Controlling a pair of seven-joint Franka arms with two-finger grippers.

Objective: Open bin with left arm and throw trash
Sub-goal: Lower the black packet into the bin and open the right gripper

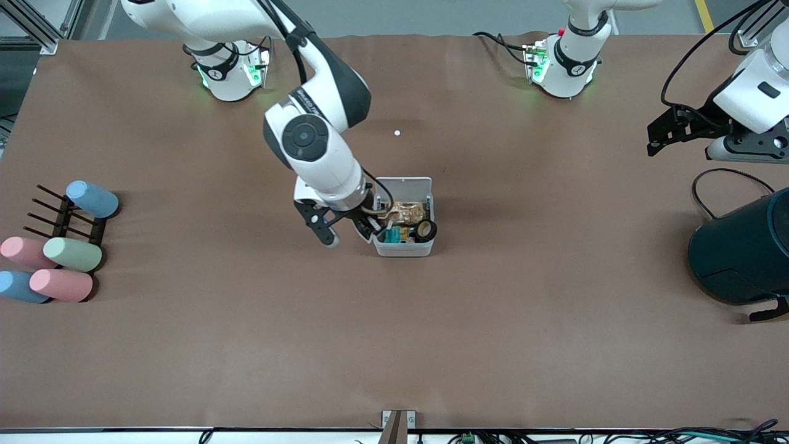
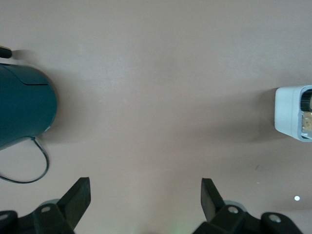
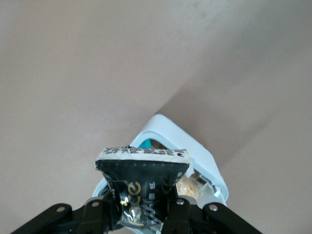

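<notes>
The small white box stands mid-table without a lid. Inside lie a black tape roll, a crumpled golden wrapper and a teal item. My right gripper is at the box's rim toward the right arm's end. It is shut on the black packet with the white edge, held over the box. My left gripper waits open and empty in the air over the left arm's end of the table. Its view shows the box far off. I cannot make out the rubber band.
A large dark teal bin with a black cable lies at the left arm's end; it also shows in the left wrist view. A black rack with pastel cylinders sits at the right arm's end. A tiny white dot lies farther from the camera than the box.
</notes>
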